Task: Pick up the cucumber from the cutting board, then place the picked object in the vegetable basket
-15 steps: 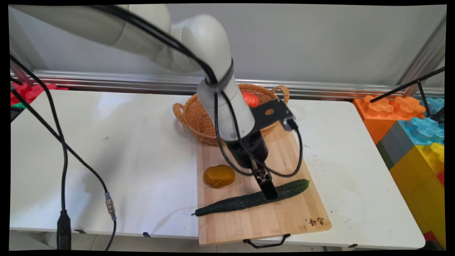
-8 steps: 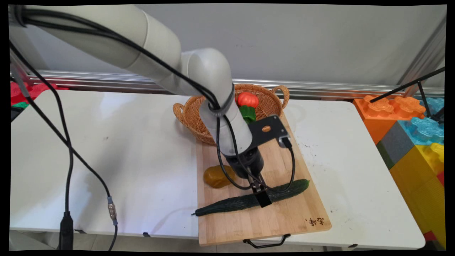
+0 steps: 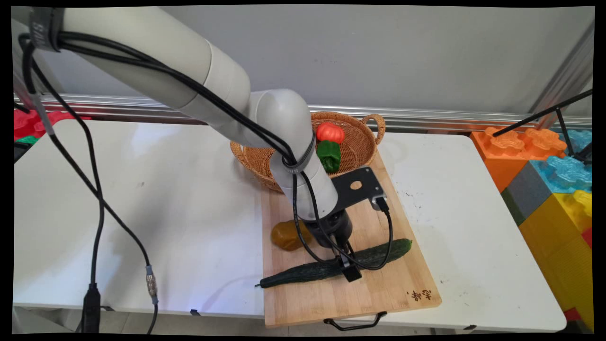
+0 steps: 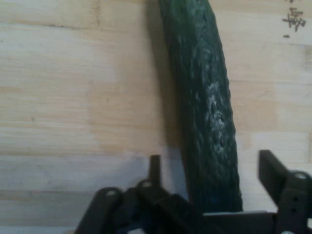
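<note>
On the cutting board (image 3: 331,298), gripper (image 3: 349,270) is straddling the cucumber (image 3: 307,271).
Fingers (image 4: 271,168) are standing apart on either side of it, not clamping; nothing is being lifted, and the cucumber is lying flat near the board's front.

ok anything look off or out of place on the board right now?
Nothing stands out. The cucumber lies whole across the cutting board, with the pincer open astride it. The brown potato sits beside it, and the basket holds a red tomato and green pepper. Nothing is spilled.
</note>
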Robot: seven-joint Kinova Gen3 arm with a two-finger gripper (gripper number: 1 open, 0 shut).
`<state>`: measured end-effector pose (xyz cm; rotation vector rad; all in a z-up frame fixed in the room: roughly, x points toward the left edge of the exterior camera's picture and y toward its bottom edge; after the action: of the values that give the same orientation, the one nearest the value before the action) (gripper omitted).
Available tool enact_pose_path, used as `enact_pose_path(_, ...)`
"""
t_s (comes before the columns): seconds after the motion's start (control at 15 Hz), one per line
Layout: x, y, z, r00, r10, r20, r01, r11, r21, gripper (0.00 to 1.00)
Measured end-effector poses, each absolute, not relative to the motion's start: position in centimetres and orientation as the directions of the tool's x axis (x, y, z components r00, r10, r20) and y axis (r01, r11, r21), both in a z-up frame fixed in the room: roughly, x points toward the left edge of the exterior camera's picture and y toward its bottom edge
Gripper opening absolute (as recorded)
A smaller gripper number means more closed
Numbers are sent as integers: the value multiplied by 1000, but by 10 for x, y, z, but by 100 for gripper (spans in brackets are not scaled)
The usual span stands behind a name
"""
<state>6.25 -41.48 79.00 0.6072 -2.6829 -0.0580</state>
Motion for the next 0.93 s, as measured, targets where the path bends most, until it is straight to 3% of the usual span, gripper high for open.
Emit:
enact_pose_path(0.6,60,-412,783,-834,-422,355,-407,906,119,0)
enact_pose_path(0.93,49,-419,820,-824,-415,385,-406,907,111,0)
